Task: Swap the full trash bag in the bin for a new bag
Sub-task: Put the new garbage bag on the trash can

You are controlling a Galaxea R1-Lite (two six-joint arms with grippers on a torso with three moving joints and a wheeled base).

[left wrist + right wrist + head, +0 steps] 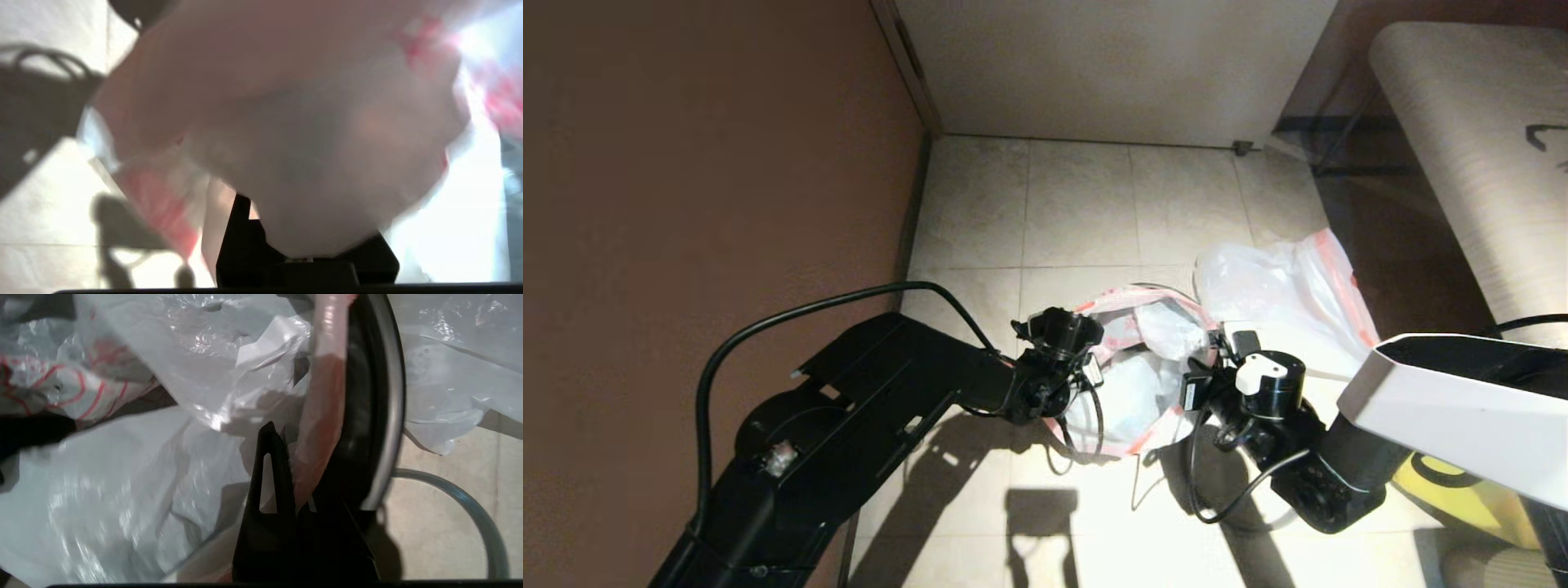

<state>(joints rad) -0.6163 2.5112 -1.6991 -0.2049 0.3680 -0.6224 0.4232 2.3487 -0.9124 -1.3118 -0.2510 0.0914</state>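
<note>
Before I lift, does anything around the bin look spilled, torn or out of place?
No spill or tear shows. The full trash bag still sits in the bin, both grippers at its red-pink mouth band. One oddity: a thin grey hoop lies loose on the floor beside the bin. The new bag lies rumpled just behind.

The robot's left arm (849, 408) is matte black throughout with a thick black cable (768, 322) arching over it, while the right arm (1445, 408) wears a white shell over black joints, a white-capped wrist (1270, 371), looping thin black cables and black slotted fingers (267, 486).
</note>
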